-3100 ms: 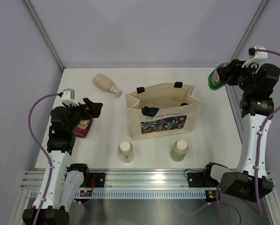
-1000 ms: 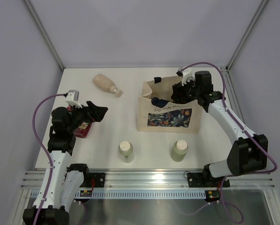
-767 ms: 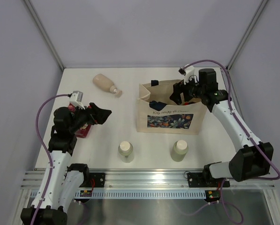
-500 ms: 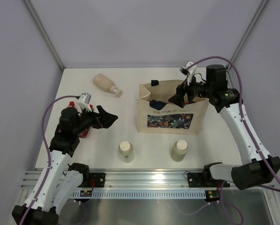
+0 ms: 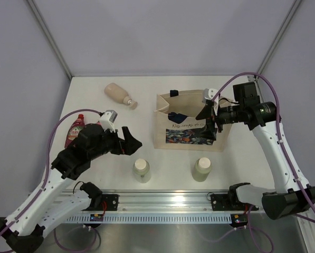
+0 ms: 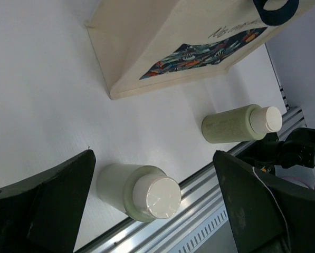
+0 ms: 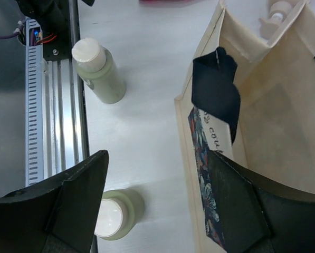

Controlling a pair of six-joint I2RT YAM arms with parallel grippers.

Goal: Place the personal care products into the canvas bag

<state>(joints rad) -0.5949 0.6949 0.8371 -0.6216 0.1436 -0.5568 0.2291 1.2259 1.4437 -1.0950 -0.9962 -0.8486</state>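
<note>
Looks like a robotics lab test cell, not anyone's home: a bare white table (image 5: pixel 173 176) boxed in by plain grey panels (image 5: pixel 162 37) on metal posts (image 5: pixel 47 39). There's an aluminium rail (image 5: pixel 168 203) along the bottom of the frame with two robot arms (image 5: pixel 277 150) bolted on, and purple cables (image 5: pixel 244 74) looping around.

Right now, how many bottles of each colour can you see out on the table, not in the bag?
Beige pump bottle: 1
Red squeeze bottles: 2
Pale bottles with white caps: 2, the left pale bottle and the right pale bottle
Total: 5 bottles in sight outside the canvas bag; more may be hidden.
</note>
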